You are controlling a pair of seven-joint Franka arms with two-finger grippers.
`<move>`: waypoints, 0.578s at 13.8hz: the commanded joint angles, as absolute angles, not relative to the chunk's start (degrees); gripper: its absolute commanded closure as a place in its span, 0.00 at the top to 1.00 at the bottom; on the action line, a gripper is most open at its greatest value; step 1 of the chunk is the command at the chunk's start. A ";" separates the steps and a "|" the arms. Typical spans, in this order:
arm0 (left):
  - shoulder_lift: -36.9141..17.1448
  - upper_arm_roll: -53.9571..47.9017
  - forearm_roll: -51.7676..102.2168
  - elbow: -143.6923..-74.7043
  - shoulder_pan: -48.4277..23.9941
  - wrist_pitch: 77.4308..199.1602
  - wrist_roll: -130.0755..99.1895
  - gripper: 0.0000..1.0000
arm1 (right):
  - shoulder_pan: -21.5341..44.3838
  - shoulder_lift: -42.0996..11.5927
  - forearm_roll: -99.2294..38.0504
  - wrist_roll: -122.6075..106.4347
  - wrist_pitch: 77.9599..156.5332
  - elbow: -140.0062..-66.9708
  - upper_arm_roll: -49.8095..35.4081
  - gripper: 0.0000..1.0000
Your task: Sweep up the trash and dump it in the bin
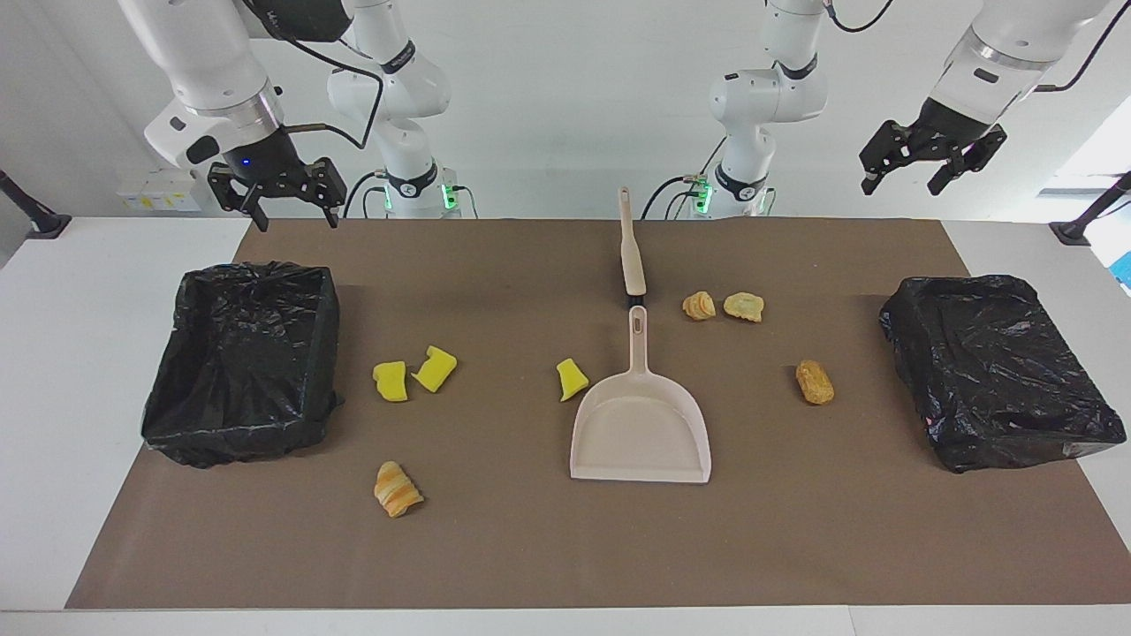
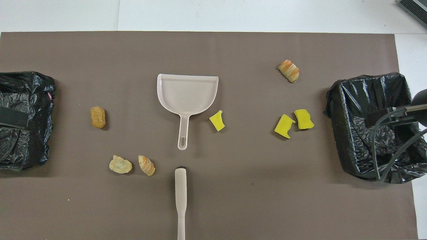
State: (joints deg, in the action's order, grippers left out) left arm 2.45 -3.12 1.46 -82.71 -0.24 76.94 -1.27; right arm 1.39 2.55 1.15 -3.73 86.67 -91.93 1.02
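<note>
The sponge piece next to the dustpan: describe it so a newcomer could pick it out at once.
Start at the beige dustpan in the middle of the brown mat. Beside it, toward the right arm's end of the table, where the handle meets the pan, lies a single yellow sponge chunk. It lies alone; the other two yellow chunks sit as a pair near the black-lined bin.
</note>
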 commanded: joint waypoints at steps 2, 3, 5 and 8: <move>3.60 -3.43 2.11 -83.94 0.26 77.34 -1.58 1.00 | 1.23 4.39 -0.09 -3.07 87.45 -94.13 0.79 1.00; 3.60 -3.43 2.11 -83.94 0.26 77.60 -1.58 1.00 | 1.23 4.39 0.00 -3.25 87.45 -94.22 0.79 1.00; 3.60 -3.43 2.11 -83.94 0.18 77.52 -1.58 1.00 | 1.32 4.39 -0.09 -3.34 87.89 -94.31 0.79 1.00; 3.60 -3.43 2.11 -83.94 0.18 77.52 -1.58 1.00 | 1.32 4.57 -0.09 -3.25 87.98 -94.66 0.79 1.00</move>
